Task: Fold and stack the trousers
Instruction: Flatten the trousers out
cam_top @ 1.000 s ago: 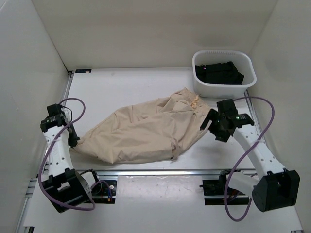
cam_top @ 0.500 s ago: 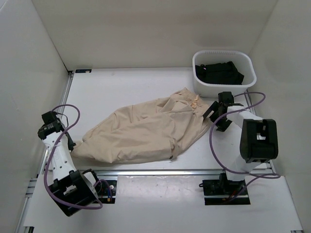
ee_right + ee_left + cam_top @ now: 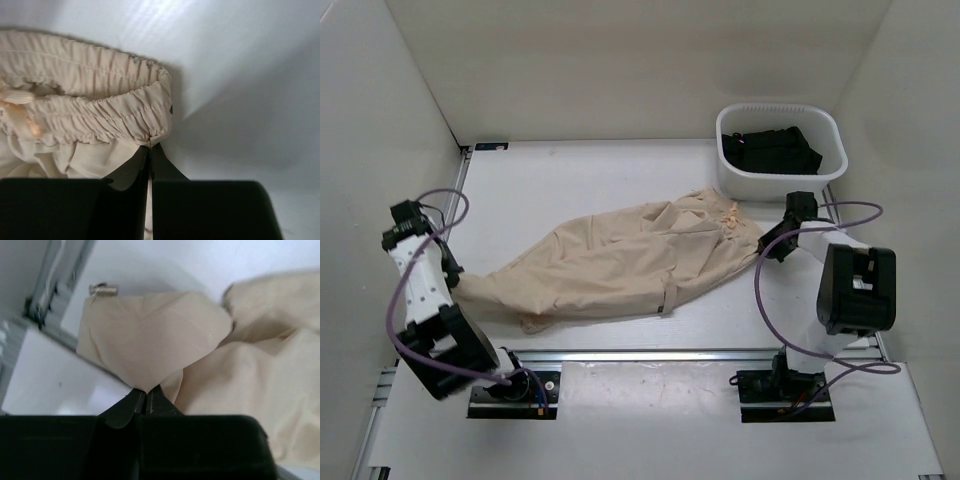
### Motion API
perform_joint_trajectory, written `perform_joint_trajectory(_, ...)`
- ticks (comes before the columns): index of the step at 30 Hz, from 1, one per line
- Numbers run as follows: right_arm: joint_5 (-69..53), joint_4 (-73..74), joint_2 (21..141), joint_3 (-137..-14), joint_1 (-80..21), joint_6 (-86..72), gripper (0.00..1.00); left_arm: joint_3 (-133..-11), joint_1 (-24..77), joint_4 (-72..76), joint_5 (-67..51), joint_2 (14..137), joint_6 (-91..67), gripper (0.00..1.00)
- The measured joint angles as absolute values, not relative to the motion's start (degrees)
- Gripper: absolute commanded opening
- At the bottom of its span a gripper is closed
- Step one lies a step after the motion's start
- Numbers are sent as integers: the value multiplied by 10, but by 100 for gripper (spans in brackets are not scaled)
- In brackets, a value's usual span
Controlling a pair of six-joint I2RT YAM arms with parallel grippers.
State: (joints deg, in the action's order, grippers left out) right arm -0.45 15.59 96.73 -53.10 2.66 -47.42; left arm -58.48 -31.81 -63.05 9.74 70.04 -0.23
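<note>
The beige trousers [image 3: 620, 265] lie stretched across the table, waistband to the right, legs to the left. My left gripper [image 3: 453, 283] is shut on the leg end at the left; in the left wrist view the fabric [image 3: 150, 340] fans out from the closed left gripper [image 3: 146, 392]. My right gripper [image 3: 767, 240] is shut on the elastic waistband [image 3: 100, 120] at its right corner. In the right wrist view the right gripper [image 3: 150, 149] pinches the gathered edge, and a drawstring [image 3: 20, 107] shows at the left.
A white tub [image 3: 780, 180] holding folded black garments [image 3: 770, 150] stands at the back right, just behind the right gripper. White walls enclose the table on three sides. A metal rail [image 3: 650, 352] runs along the near edge.
The right gripper has moved in to the waistband corner and shut on it. The left arm has pulled the leg end further left, so the trousers are stretched out flatter and longer.
</note>
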Motion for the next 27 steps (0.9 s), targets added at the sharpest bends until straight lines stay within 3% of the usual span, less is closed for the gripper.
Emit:
perform_joint_trajectory(8, 23, 317, 724, -532, 90, -443, 0, -883, -316, -617, 44, 918, -6, 14)
perform_joint_trajectory(14, 34, 398, 590, -487, 112, -439, 0, -839, -311, -616, 56, 914, -7, 16)
perform_joint_trajectory(17, 45, 430, 583, -429, 122, -439, 0, -749, -319, -615, 83, 910, -4, 27)
perform_joint_trajectory(18, 51, 444, 584, -413, 127, -436, 0, -720, -325, -618, 90, 911, -2, 36)
perform_joint_trajectory(19, 57, 458, 584, -404, 130, -434, 0, -695, -330, -622, 96, 911, -1, 54)
perform_joint_trajectory(22, 72, 472, 585, -402, 134, -429, 0, -657, -342, -639, 108, 913, -1, 70)
perform_joint_trajectory(23, 74, 473, 586, -404, 134, -428, 0, -654, -346, -642, 109, 914, 1, 81)
perform_joint_trajectory(27, 90, 477, 590, -415, 134, -419, 0, -641, -385, -642, 110, 891, 2, 89)
